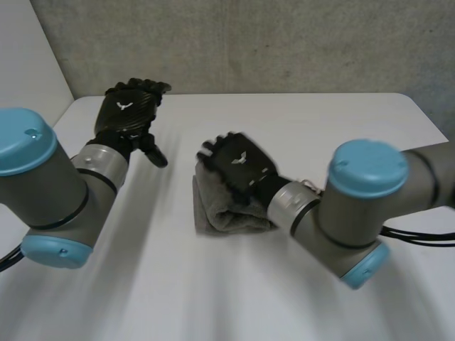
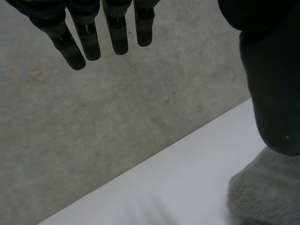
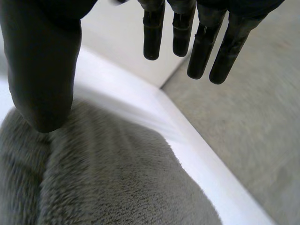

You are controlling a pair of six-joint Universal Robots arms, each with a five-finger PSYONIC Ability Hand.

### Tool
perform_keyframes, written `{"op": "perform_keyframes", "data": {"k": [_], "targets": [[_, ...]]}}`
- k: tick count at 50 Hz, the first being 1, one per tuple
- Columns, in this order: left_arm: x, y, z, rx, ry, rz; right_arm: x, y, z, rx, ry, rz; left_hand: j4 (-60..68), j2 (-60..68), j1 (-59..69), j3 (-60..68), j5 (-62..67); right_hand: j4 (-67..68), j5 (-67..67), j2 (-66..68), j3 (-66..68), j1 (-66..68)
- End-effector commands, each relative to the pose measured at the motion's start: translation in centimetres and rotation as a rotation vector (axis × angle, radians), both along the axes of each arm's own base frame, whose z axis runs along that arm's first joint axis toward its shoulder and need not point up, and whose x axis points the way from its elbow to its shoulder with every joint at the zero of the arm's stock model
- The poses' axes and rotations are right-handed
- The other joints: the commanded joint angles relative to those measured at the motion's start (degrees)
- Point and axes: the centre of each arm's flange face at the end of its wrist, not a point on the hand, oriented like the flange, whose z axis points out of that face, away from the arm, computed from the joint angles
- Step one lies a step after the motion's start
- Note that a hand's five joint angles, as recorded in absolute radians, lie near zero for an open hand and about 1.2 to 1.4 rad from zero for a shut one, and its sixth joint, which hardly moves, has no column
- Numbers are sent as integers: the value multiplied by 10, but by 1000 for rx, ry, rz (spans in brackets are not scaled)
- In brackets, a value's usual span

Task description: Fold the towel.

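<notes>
Your right hand (image 1: pixel 238 165) is over the folded grey towel (image 1: pixel 229 214), fingers straight and loose, gripping nothing. The towel lies under its palm on the white table (image 1: pixel 341 121). Your left hand (image 1: pixel 131 108) is apart from the towel, fingers straight and empty.

Lighting: soft, diffuse, falling from above. Table (image 1: pixel 284 121): white and matte, evenly bright, the lightest surface in the head view. Wall (image 1: pixel 249 42): grey and mottled, evenly lit, dimmer than the table. Right arm's cap (image 1: pixel 366 167): broad pale sheen on top, darker underneath. Towel (image 1: pixel 231 217): grey, lit on its upper face, with a thin soft shade along its near edge. Left hand (image 2: pixel 89 40) and right hand (image 3: pixel 42 70): black, near-silhouettes in their wrist views against paler ground, with little surface detail readable.
</notes>
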Motion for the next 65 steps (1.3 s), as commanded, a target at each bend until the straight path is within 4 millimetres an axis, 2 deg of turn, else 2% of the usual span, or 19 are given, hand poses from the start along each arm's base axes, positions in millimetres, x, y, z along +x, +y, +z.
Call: {"op": "perform_keyframes", "data": {"k": [1,5,10,11,13,19,25,28,30,31,33,36,38,39,41,44,46,52,65], "targets": [[-32,8,-16,43,15,-79,-32,-27,0,296,-122,-136,-25,-22,-30,-15,-106,-30,-11,-45,-39,-44],[-43,12,-34,98,5,-91,-43,-37,-4,339,-105,-181,-22,-18,-26,-12,-103,-30,-11,-45,-39,-44],[-62,21,-75,219,-50,-123,-43,-48,-32,432,-49,-223,-20,-17,-25,-10,-101,-45,-26,-60,-54,-59],[-62,21,-75,219,-50,-123,-43,-48,-32,432,-48,-223,-20,-17,-25,-10,-101,-45,-27,-60,-54,-59],[-67,23,-94,270,-83,-131,-46,-51,-45,468,-3,-269,-19,-15,-23,-8,-99,-113,-95,-128,-122,-127],[-68,23,-117,312,-118,-115,-49,-57,-58,442,86,-335,-19,-15,-23,-8,-99,-113,-95,-128,-122,-127],[-68,23,-119,319,-125,-115,-47,-55,-56,395,122,-328,-19,-15,-23,-8,-99,-113,-95,-128,-122,-127],[-67,25,-108,309,-121,-114,-48,-54,-48,378,117,-329,-20,-17,-25,-10,-101,-113,-95,-128,-122,-127],[-66,26,-80,262,-89,-115,-52,-55,-12,310,60,-336,-25,-22,-30,-15,-106,-113,-95,-128,-122,-127],[-66,26,-79,262,-89,-115,-52,-55,-12,309,60,-336,-25,-22,-30,-15,-106,-113,-95,-128,-122,-127],[-62,28,-49,207,-53,-113,-57,-51,20,257,5,-350,-25,-22,-30,-15,-106,-113,-95,-128,-122,-127],[-59,29,-34,182,-34,-109,-60,-50,35,231,-22,-365,-25,-22,-30,-15,-106,-113,-95,-128,-122,-127],[-52,34,-5,139,-8,-105,-71,-51,64,176,-74,-430,-25,-22,-30,-15,-106,-113,-95,-128,-122,-127],[-52,34,-5,139,-8,-105,-71,-51,64,176,-74,-430,-25,-22,-30,-15,-106,-113,-95,-128,-122,-127],[-41,39,21,107,9,-88,-85,-51,93,117,-123,-504,-24,-20,-28,-13,-104,-113,-95,-128,-122,-127],[-33,39,34,93,19,-72,-92,-51,105,90,-144,-536,-22,-18,-26,-12,-103,-113,-95,-128,-122,-127],[-14,37,57,64,40,-21,-104,-48,125,51,-172,-585,-22,-18,-26,-12,-103,-113,-95,-128,-122,-127],[10,37,75,77,39,66,-124,-46,142,42,-174,-642,-22,-18,-26,-12,-103,-113,-95,-128,-122,-127],[13,40,69,111,19,75,-124,-44,137,66,-150,-638,-27,-23,-31,-17,-108,-113,-95,-128,-122,-127]]}}
